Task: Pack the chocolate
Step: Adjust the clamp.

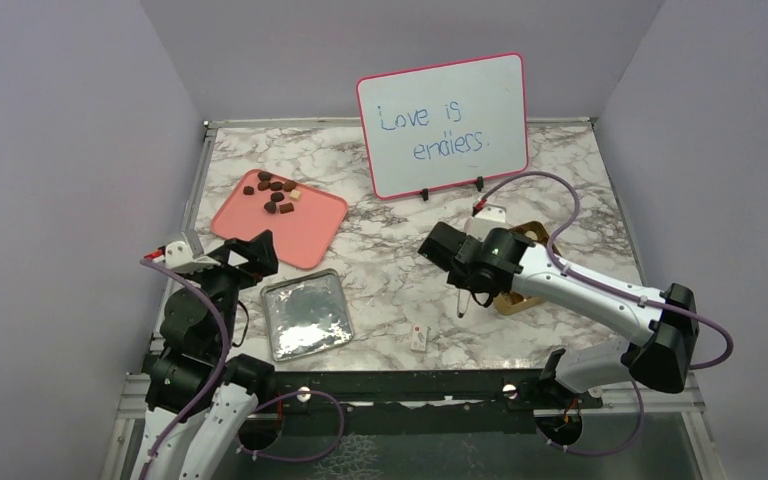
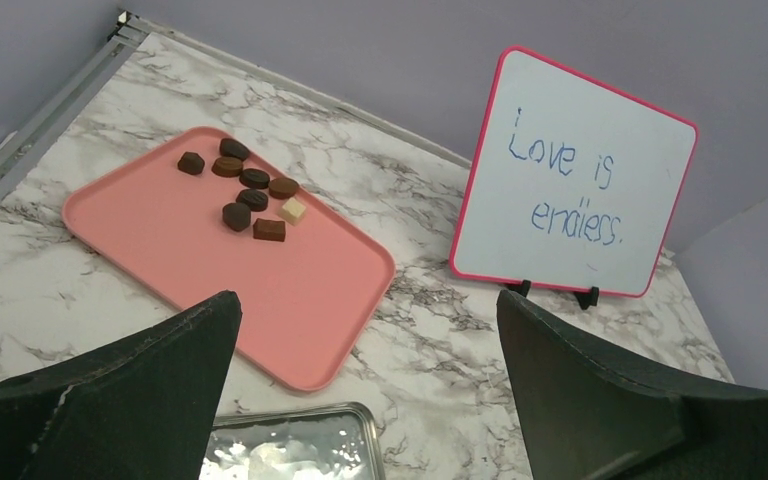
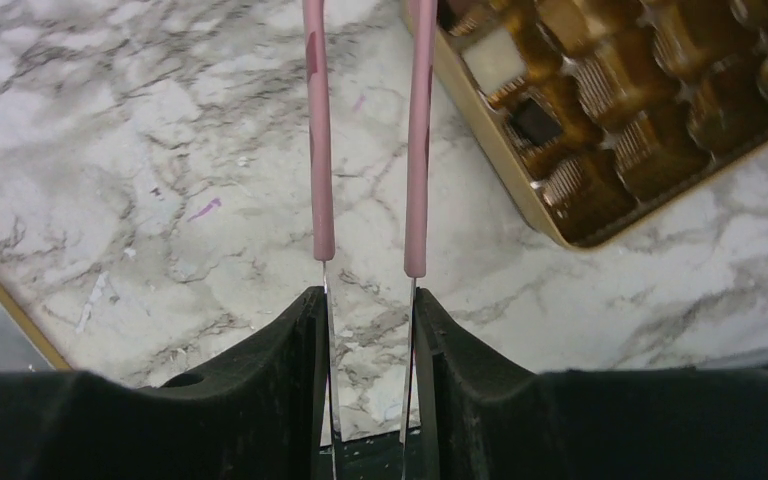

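Observation:
Several pieces of chocolate (image 1: 276, 192), mostly dark brown with one pale piece, lie at the far end of a pink tray (image 1: 305, 235); in the left wrist view the chocolate (image 2: 250, 190) is far ahead on the tray (image 2: 210, 270). My left gripper (image 1: 245, 255) hovers near the tray's front corner, open and empty (image 2: 365, 300). My right gripper (image 1: 472, 280) is shut on a pair of metal tongs (image 3: 320, 150) with pink sleeves, which reach out over bare marble. The gold box (image 3: 610, 130) beside the tongs holds a pale piece (image 3: 498, 58) and a dark piece (image 3: 537, 118) in its cups.
A shiny metal lid (image 1: 305, 313) lies in front of the pink tray. A small white tag (image 1: 419, 338) rests near the table's front edge. A pink-framed whiteboard (image 1: 443, 125) stands at the back. The right arm covers most of the gold box (image 1: 533, 233).

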`<state>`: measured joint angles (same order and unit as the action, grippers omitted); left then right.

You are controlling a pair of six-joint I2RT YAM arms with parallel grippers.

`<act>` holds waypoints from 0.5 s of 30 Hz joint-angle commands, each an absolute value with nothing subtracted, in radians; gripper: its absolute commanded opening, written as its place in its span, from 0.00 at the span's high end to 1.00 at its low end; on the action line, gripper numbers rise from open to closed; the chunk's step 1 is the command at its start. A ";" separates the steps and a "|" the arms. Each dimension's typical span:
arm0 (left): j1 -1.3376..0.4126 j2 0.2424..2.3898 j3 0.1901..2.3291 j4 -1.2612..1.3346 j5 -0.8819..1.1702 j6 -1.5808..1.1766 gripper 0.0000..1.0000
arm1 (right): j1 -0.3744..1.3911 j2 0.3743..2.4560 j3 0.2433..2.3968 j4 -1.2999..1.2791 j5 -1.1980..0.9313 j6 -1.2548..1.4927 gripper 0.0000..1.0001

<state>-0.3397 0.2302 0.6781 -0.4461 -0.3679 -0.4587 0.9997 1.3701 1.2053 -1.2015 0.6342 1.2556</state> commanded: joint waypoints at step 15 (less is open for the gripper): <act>-0.333 0.669 0.797 -0.364 0.042 -0.619 0.05 | 0.996 1.148 0.937 -0.232 0.111 0.111 0.61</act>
